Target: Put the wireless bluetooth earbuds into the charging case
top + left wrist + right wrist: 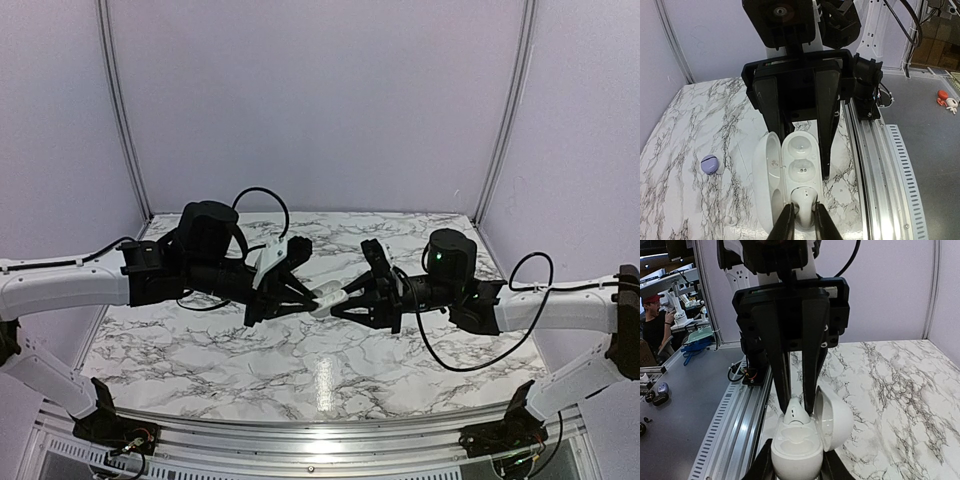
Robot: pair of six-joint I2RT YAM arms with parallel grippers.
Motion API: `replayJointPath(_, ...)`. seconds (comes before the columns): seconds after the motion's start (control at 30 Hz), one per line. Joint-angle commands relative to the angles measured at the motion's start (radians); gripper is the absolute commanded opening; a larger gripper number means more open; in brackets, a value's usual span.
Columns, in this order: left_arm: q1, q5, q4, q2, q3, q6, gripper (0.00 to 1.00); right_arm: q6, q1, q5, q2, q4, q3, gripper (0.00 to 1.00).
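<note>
Top external view: my two arms meet nose to nose in mid-air over the marble table (200, 350), with a small white case (327, 297) between them. My right pincer (796, 464) is clenched on the body of the case, one finger on each flank. It holds the case off the table with the lid (836, 416) standing open to one side, so the sockets are exposed to my other arm. My left pincer (804, 221) is clenched on a white bud (804, 204), gripping it by its sides so its underside is free to go down into a socket. Left wrist view: the bud is at the end of the case nearest my fingertips and touches it, though I cannot tell whether it is fully seated. The hollows beyond it show bare. I judge that holding the case aloft, rather than leaving it loose on the marble, stops it sliding under the push and lets each arm trim its angle. A small lilac bud (709, 164) lies on the table well apart, on the lid side; I judge it plays no part in this step.
</note>
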State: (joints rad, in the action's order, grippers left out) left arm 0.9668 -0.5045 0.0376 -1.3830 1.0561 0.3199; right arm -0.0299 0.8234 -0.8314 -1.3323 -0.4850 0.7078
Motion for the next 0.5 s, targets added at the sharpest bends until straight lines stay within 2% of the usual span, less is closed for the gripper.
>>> replayJointPath(0.0, -0.008, 0.080, 0.004, 0.023, -0.021, -0.010, 0.18, 0.000, 0.007, -0.045, 0.012, -0.079, 0.033, 0.00)
replayJointPath(0.23, -0.007, 0.132, -0.006, 0.080, -0.027, -0.005, 0.25, -0.022, 0.005, 0.014, -0.002, -0.025, 0.036, 0.00)
replayJointPath(0.47, -0.004, 0.133, -0.011, 0.081, -0.026, 0.002, 0.23, -0.030, 0.004, 0.030, -0.018, 0.005, 0.053, 0.00)
